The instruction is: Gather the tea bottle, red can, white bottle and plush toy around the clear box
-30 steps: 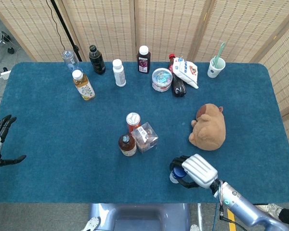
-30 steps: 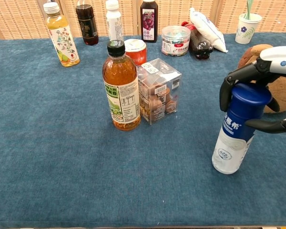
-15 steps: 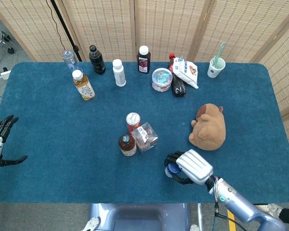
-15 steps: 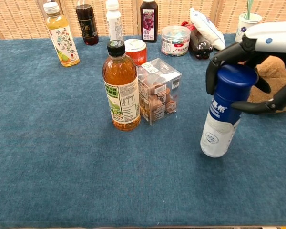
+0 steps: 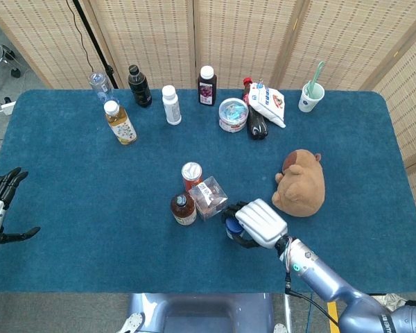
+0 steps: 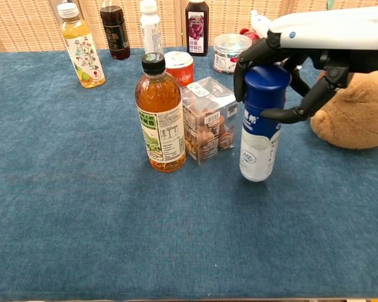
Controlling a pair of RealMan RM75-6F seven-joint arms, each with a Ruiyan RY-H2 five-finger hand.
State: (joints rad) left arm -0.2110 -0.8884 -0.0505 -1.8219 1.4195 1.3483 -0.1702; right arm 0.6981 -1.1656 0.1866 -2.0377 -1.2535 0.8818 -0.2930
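Observation:
My right hand (image 6: 302,56) (image 5: 261,223) grips the blue cap of the white bottle (image 6: 258,135), which stands just right of the clear box (image 6: 208,118) (image 5: 209,198). In the head view the bottle is mostly hidden under the hand. The tea bottle (image 6: 160,116) (image 5: 183,209) stands against the box's left side, and the red can (image 6: 179,67) (image 5: 191,175) sits right behind the box. The brown plush toy (image 5: 300,184) (image 6: 351,116) lies to the right, apart from the box. My left hand (image 5: 0,208) hangs open off the table's left edge.
Along the back of the table stand a yellow drink bottle (image 5: 119,123), a dark bottle (image 5: 139,86), a small white bottle (image 5: 170,105), a purple juice bottle (image 5: 206,85), a round tub (image 5: 233,114), a snack bag (image 5: 268,101) and a paper cup (image 5: 310,96).
My right hand has carried the white bottle leftward and away from the table's near edge, from the front right to beside the clear box. The left hand has barely moved.

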